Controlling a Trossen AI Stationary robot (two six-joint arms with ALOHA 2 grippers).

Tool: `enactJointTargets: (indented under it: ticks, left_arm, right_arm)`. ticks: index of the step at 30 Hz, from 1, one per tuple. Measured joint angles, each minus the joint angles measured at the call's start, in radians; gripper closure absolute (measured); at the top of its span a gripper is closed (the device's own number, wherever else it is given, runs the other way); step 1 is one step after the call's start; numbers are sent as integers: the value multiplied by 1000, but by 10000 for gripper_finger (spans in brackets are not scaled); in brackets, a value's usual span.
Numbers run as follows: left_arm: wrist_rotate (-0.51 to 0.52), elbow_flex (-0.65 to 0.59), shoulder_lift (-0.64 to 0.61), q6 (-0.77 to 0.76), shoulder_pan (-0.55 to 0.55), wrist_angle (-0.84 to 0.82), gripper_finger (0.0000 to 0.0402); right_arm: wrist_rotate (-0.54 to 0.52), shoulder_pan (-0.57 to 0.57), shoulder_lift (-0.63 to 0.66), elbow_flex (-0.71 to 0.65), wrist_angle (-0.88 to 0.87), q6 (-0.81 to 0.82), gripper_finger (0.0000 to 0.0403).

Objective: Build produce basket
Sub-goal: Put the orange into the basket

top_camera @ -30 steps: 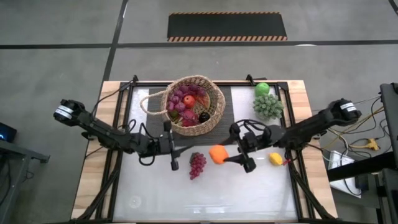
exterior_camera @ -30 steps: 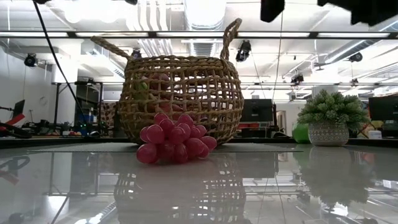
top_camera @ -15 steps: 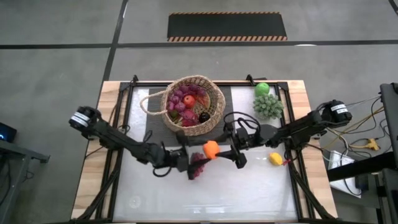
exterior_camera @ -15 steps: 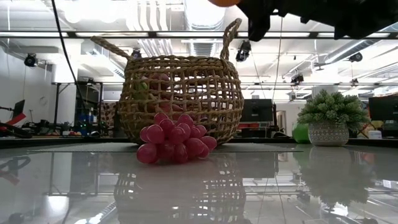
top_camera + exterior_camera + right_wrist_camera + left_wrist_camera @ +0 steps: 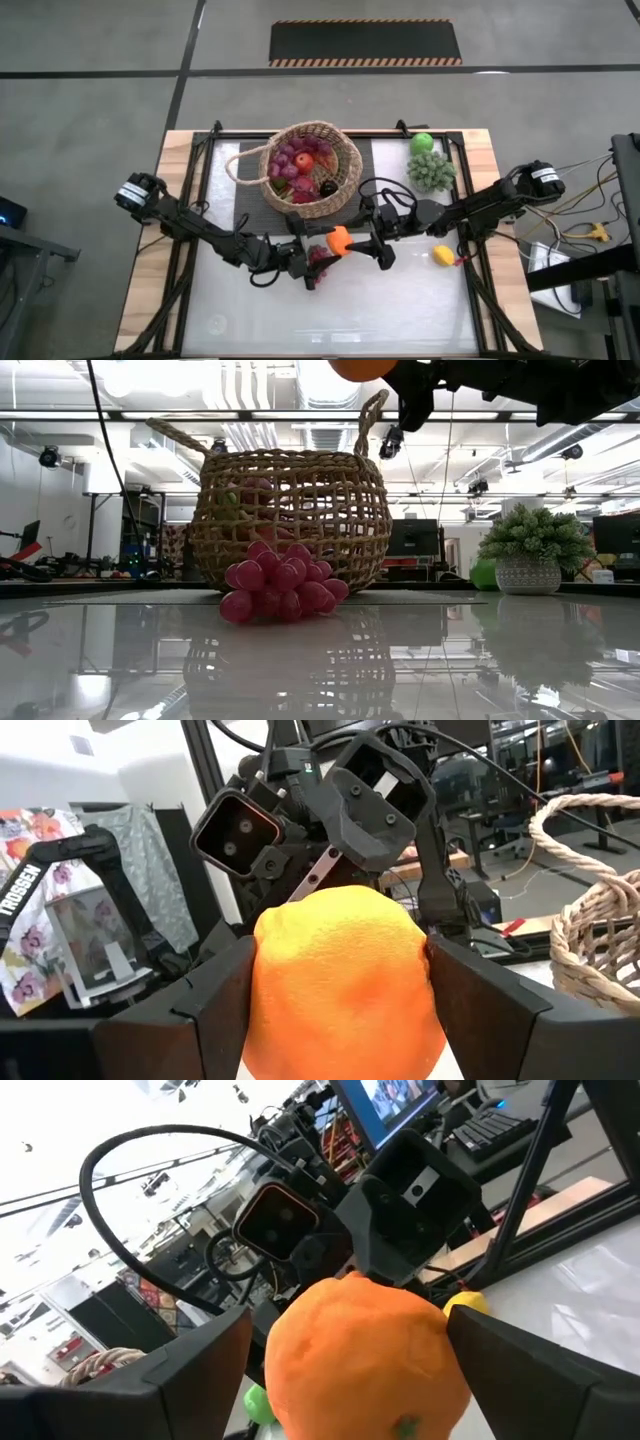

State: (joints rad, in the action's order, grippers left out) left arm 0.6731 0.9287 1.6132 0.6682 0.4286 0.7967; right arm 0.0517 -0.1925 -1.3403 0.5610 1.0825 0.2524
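Right gripper [image 5: 352, 246] holds the orange [image 5: 339, 240] in the air, just in front of the basket [image 5: 345, 188] | left gripper [image 5: 313, 263] open around it, over the grapes [image 5: 320, 258] | risk: we drop it at handover | room: rim near, open table in front.

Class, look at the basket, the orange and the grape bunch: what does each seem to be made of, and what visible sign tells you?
Basket: woven wicker or similar fibre, matt tan; open weave with gaps shows.
Orange: probably soft stuffed fabric, matt, slightly fuzzy, puckered skin.
Grape bunch: likely plastic or rubber; smooth pink beads with a slight sheen.
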Motion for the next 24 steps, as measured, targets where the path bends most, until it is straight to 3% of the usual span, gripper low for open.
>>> enactJointTargets:
  ticks: [9,24]
  left_arm:
    - [25,-3,-57,3,20,-89,78]
    - [-17,-3,-22,-34,-24,8,81]
  right_arm:
    - [5,-2,2,1,98,29,149]
    - [-58,-3,-1,1,135,20,149]
